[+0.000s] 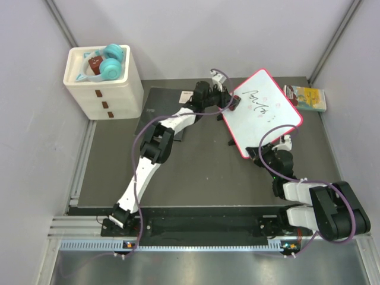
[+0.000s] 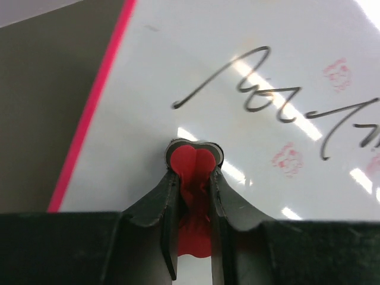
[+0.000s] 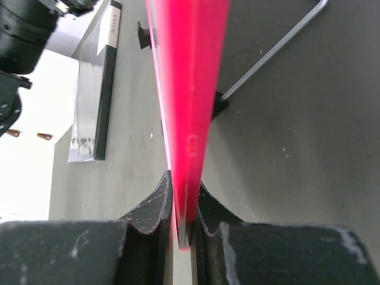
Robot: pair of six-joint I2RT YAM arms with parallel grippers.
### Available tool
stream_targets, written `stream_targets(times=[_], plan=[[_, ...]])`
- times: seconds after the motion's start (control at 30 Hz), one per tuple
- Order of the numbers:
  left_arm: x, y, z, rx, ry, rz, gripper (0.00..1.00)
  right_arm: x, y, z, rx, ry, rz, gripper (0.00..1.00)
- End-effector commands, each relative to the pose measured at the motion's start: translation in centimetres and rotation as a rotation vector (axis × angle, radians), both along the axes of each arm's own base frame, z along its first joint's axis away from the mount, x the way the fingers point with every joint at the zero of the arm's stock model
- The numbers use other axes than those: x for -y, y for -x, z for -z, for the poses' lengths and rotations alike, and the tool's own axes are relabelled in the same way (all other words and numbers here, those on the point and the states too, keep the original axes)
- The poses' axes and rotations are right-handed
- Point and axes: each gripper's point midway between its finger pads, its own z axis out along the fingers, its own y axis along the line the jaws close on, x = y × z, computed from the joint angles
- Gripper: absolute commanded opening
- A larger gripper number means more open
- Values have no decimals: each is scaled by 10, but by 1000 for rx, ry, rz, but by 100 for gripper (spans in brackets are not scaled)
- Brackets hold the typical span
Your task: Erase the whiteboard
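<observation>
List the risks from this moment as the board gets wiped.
1. The right claw pinches only the thin pink frame of the whiteboard; wiping pressure might lever it loose.
2. The left claw holds a small red eraser by narrow fingertips; dragging across the scribbles may twist it out.

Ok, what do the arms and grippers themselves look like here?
The left arm and right arm have white shells and black joints, each with a looping purple cable. The left gripper and right gripper have matte black, tapering fingers.

The whiteboard is glossy and smooth; the mat beneath looks matt.
</observation>
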Motion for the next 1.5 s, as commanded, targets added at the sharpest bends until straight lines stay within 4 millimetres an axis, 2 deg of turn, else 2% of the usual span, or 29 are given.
stream_targets(times=[0.0,0.03,0.07,0.1,0.13,0.2,0.33,0.4,0.47,0.53,0.57,0.63,0.67,0.8,0.87,0.9,0.93,0.97,1.0,1.13,1.2,1.3,1.33,1.37,1.43,1.47], plan=[[82,95,-37,73,-1,279,0,-6,54,72,-280,108,-126,0],[89,102,-43,105,-10,308,0,-6,54,72,-281,109,-128,0],[94,116,-27,70,-71,354,0,-6,54,72,-282,110,-129,0],[109,133,-43,185,-92,418,0,-6,54,72,-280,111,-129,0],[115,145,-42,212,-110,457,0,-6,55,73,-284,110,-131,0],[121,177,-37,218,-130,561,0,-6,53,72,-279,110,-131,0],[130,222,-51,187,-43,714,0,-7,54,73,-284,110,-132,0],[136,236,-59,177,-21,743,0,-8,55,73,-283,113,-137,0],[141,237,-68,205,-7,729,0,-8,54,73,-282,114,-136,0],[144,229,-74,235,-4,681,0,-8,55,74,-283,117,-139,0],[147,209,-76,252,-24,578,0,-8,55,73,-281,117,-139,0],[147,185,-76,302,-53,463,0,-8,55,73,-280,116,-140,0],[147,159,-75,322,-72,326,0,-8,54,73,-278,116,-139,0],[143,113,-82,403,-53,99,0,-9,54,72,-277,116,-142,0],[142,99,-78,408,-24,39,0,-9,55,73,-277,115,-143,0],[145,96,-95,428,23,23,0,-9,55,72,-277,115,-143,0],[146,94,-98,432,40,17,0,-9,55,73,-278,115,-147,0],[148,92,-92,427,48,15,0,-9,55,73,-279,115,-145,0],[149,92,-104,431,99,-3,0,-9,55,73,-279,115,-145,0],[150,96,-110,421,150,13,0,-10,55,73,-276,116,-150,0],[154,103,-104,408,139,56,0,-10,54,73,-276,116,-150,0],[156,117,-80,368,63,152,0,-10,54,72,-274,114,-149,0],[155,120,-66,340,16,168,0,-11,54,72,-272,114,-151,0],[149,117,-53,320,-27,147,0,-11,54,72,-272,112,-152,0],[138,106,-40,331,-80,101,0,-11,54,72,-272,113,-151,0],[124,87,-35,320,-100,32,0,-11,55,73,-273,114,-153,0]])
